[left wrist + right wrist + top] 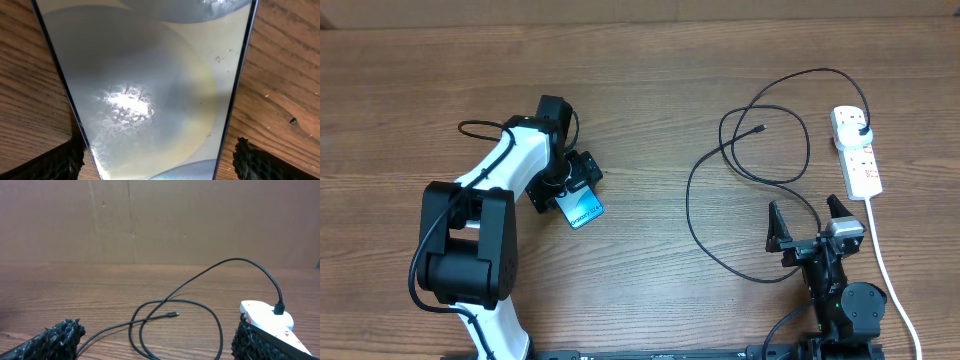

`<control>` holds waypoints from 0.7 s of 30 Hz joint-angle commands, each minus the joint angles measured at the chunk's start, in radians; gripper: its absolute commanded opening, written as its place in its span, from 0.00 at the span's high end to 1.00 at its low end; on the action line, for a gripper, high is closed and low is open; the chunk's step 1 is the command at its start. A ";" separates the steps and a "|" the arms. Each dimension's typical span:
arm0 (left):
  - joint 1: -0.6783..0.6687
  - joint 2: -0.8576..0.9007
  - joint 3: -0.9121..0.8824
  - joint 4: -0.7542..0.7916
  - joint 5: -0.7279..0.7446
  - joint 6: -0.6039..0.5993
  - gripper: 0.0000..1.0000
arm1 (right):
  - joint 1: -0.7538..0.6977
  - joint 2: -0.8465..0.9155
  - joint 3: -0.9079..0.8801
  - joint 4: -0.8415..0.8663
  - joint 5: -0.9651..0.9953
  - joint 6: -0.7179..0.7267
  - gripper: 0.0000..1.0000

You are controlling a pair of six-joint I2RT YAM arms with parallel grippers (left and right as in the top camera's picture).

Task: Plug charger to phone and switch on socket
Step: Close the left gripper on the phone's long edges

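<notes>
We are straddling the phone (586,211), lying left of centre on the tabletop (650,60), with the wide-open left end effector (160,162), seemingly securing it first, while the open right end effector (809,222) is facing the charger (692,205), whose loose tip (761,128) probably needs gripping next.

Brown wood-grain table (640,60), plain brown board wall (160,220) behind its far edge.

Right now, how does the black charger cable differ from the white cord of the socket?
The charger is black and thin; the white cord is thicker. The charger lies in loose loops; the white cord runs nearly straight. Both join the socket.
</notes>
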 commanded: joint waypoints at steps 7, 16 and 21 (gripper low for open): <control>-0.002 0.093 -0.058 -0.002 -0.053 -0.006 0.00 | 0.004 -0.011 -0.010 0.005 0.010 -0.002 0.00; 0.005 0.093 -0.058 0.014 -0.076 -0.006 0.00 | 0.004 -0.011 -0.010 0.005 0.010 -0.002 0.00; 0.013 0.093 -0.058 0.031 -0.089 -0.006 0.00 | 0.004 -0.011 -0.010 0.005 0.010 -0.002 0.00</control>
